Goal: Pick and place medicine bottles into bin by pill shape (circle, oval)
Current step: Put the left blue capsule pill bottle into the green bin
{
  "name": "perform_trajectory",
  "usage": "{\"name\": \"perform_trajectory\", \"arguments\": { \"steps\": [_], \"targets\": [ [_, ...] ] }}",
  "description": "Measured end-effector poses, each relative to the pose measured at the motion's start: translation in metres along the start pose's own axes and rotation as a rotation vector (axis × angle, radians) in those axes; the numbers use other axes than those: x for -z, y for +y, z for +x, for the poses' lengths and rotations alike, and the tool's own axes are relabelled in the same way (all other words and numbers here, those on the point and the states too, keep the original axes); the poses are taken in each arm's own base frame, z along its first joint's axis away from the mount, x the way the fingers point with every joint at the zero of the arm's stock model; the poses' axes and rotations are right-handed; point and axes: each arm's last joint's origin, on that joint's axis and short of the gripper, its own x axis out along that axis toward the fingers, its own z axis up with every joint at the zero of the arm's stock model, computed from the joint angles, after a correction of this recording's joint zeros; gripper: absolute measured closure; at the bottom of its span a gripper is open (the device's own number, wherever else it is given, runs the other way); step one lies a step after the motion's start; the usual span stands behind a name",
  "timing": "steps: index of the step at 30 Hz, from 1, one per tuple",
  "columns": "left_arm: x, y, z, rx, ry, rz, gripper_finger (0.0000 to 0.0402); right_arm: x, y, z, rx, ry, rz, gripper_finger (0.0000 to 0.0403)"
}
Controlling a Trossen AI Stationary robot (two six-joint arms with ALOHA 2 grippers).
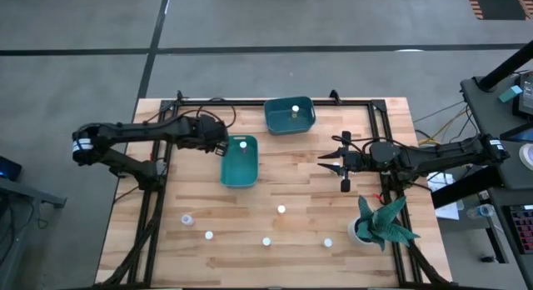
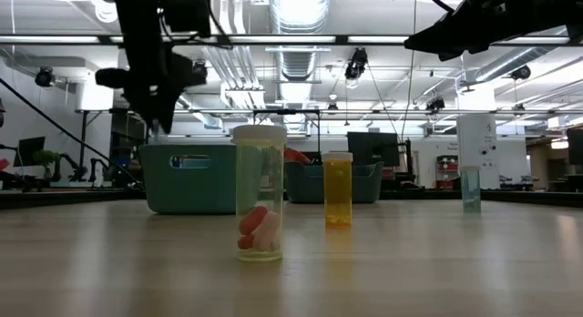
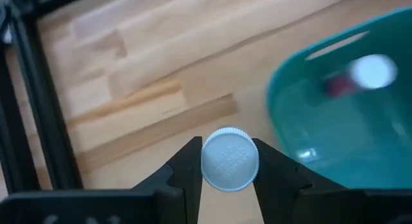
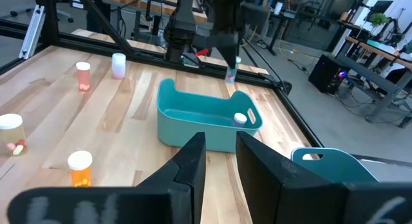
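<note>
My left gripper [image 1: 221,145] is shut on a small medicine bottle with a white ribbed cap [image 3: 230,159], over bare wood just left of the nearer teal bin [image 1: 239,163]. That bin holds one bottle [image 1: 243,143]. The farther teal bin [image 1: 290,115] also holds one bottle [image 1: 295,109]. Several loose bottles stand upright on the table's near part, among them three [image 1: 281,210] [image 1: 266,241] [image 1: 209,235]. My right gripper [image 1: 343,162] is nearly shut and empty, right of the bins. My left gripper pinches the bottle between its two fingers, which stand on opposite sides of the white cap [image 3: 209,161]. The fingers come from above, pointing down. The bottle [image 4: 230,73] hangs upright below them, lifted clear of the table, beside the bin's rim.
A teal-leaved plant in a white pot [image 1: 379,223] stands at the near right corner. A black frame [image 1: 250,101] runs along the table's far and side edges. In the low view, a clear bottle [image 2: 260,194] and an orange one [image 2: 338,188] stand near the front.
</note>
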Motion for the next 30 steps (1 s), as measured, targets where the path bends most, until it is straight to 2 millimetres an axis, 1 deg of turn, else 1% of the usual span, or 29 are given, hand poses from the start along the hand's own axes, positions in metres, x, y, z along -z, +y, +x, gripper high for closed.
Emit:
{"name": "perform_trajectory", "arguments": {
  "steps": [3,6,9,11,17,21,26,30],
  "targets": [
    [-0.005,-0.007,-0.013,0.049,-0.032,0.030,0.0309,0.000,0.000,0.000,0.000,0.000,-0.001,0.0326],
    [-0.006,-0.015,-0.023,0.096,-0.057,0.050,0.0310,0.000,0.000,0.000,0.000,0.000,-0.002,0.0326],
    [-0.003,-0.025,-0.029,0.122,-0.061,0.082,0.0310,0.000,0.000,0.000,0.000,0.000,-0.002,0.0326],
    [0.000,-0.032,-0.029,0.140,-0.053,0.101,0.0310,0.000,0.000,0.000,0.000,0.000,-0.002,0.0326],
    [0.003,-0.057,-0.009,0.190,0.013,0.196,0.0310,0.000,0.000,0.000,0.000,0.000,-0.002,0.0326],
    [0.002,-0.068,0.009,0.148,0.051,0.242,0.0310,0.000,0.000,0.000,0.001,0.000,-0.009,0.0326],
    [-0.001,-0.073,0.026,0.093,0.077,0.253,0.0311,0.000,0.000,0.000,0.001,0.000,-0.013,0.0326],
    [-0.007,-0.072,0.034,0.053,0.052,0.232,0.0311,0.000,0.000,0.000,0.002,0.000,-0.014,0.0326]
  ]
}}
